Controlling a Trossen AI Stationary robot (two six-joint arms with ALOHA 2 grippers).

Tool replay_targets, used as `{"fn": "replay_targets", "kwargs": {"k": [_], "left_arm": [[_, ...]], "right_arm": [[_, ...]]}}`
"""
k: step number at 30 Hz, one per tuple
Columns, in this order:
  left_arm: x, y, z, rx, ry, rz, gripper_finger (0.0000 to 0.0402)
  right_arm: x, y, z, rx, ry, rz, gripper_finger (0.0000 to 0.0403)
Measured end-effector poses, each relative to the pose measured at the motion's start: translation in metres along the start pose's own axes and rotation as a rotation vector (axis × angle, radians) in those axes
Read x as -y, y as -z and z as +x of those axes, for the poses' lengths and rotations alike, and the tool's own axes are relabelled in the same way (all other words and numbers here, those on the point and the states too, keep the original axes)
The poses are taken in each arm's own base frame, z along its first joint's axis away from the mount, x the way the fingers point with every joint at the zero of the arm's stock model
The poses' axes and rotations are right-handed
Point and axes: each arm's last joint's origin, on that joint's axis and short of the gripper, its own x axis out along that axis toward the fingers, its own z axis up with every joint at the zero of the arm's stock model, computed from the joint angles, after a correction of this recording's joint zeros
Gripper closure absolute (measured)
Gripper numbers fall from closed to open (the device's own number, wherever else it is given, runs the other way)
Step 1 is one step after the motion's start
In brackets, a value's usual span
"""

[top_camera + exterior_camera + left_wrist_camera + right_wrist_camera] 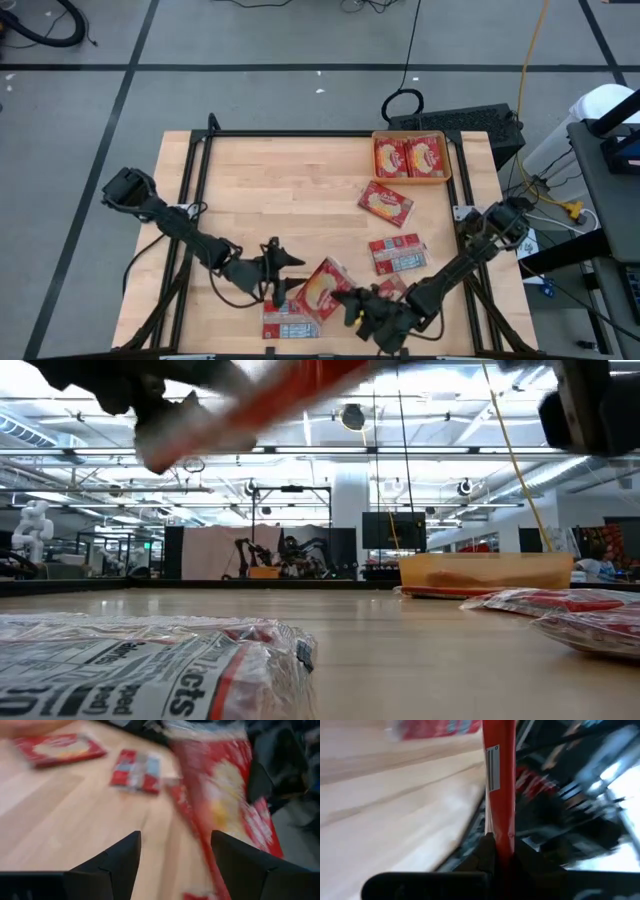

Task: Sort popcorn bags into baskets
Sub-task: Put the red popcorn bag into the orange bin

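One popcorn bag (322,288) is up off the table, pinched edge-on between the closed fingers of the right gripper (352,303); the right wrist view shows its thin red edge running straight out from the fingertips, so its long axis points ahead of the tool. The left gripper (283,275) hangs just beside the same bag's other side, fingers spread and holding nothing, the bag's picture face filling the space ahead of them. The orange basket (410,179) lies well away from both tools, at the far corner on the right arm's side, with two bags side by side in it. Three more bags lie flat between the right gripper and the basket, and one under the left gripper. Judgement: the right arm is nearer the basket and already holds the bag, so the carry is its own, across those loose bags.
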Motion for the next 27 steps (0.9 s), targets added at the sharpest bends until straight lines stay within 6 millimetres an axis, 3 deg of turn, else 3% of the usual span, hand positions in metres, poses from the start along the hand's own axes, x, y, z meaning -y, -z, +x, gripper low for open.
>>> {"fn": "replay_targets", "kwargs": {"k": [9, 13, 20, 23, 27], "left_arm": [[-0.005, -0.009, 0.0, 0.063, 0.337, 0.026, 0.0161], [-0.001, -0.012, -0.001, 0.076, 0.432, 0.095, 0.0196], [-0.007, -0.015, 0.002, 0.061, 0.437, 0.07, 0.0257], [-0.01, -0.016, 0.003, 0.064, 0.427, 0.066, 0.0254], [-0.013, -0.019, 0.005, 0.072, 0.417, 0.051, 0.0217]], "right_arm": [[0.017, -0.003, -0.004, 0.006, 0.129, -0.118, 0.0391], [0.017, 0.003, 0.004, -0.009, 0.115, -0.135, 0.0391], [0.01, 0.001, 0.002, -0.007, 0.111, -0.145, 0.0391], [0.009, -0.003, -0.005, -0.037, 0.113, -0.151, 0.0391], [0.008, -0.01, -0.015, -0.041, 0.124, -0.143, 0.0391]]}}
